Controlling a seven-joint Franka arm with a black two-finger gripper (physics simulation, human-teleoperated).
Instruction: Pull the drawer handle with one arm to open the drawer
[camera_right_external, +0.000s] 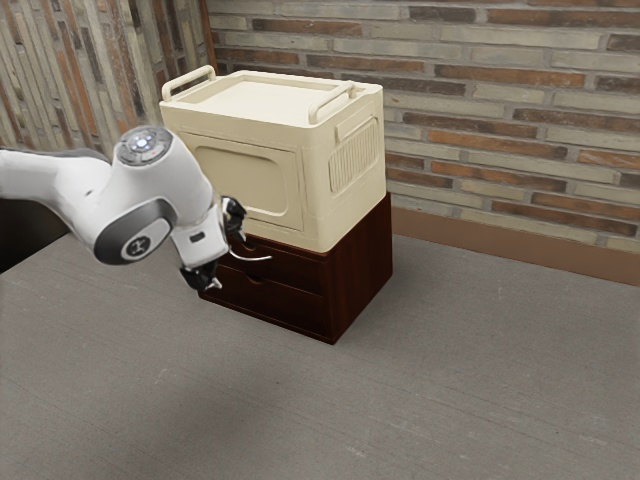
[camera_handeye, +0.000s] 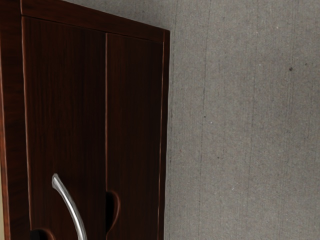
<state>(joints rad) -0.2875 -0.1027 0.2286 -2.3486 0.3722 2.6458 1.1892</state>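
A: Where does the handle sit?

B: The slim, curved silver metal handle (camera_handeye: 70, 207) is on the front of the dark brown wooden upper drawer (camera_handeye: 65, 100). That drawer looks shut, its front in line with the lower drawer (camera_handeye: 135, 115) of the same boxy wooden cabinet (camera_right_external: 362, 265). The cabinet stands on the grey bench (camera_right_external: 450, 380) with a cream plastic storage box (camera_right_external: 350, 200) on top.

A: And the black two-finger end effector (camera_right_external: 229, 262)?

B: Spread open beside the handle and gripping nothing, one finger above the other. I can't tell whether the bar is deep enough between them.

A: So what's the step in hand?

B: Lining up for the grasp, I'd judge; the pull comes after. The bar runs along the drawer's width, so closing from above and below should suit it.

A: Any care needed with the approach?

B: Centre on the middle of the bar, then ease in until it lies well inside the pads, without ramming the drawer front. Closing too shallow could let the curved metal slip out.

A: Then pull?

B: Only once both fingers press on it. Draw straight out from the front, level and slow; a sideways or upward tug might jam the drawer or shift the cabinet.
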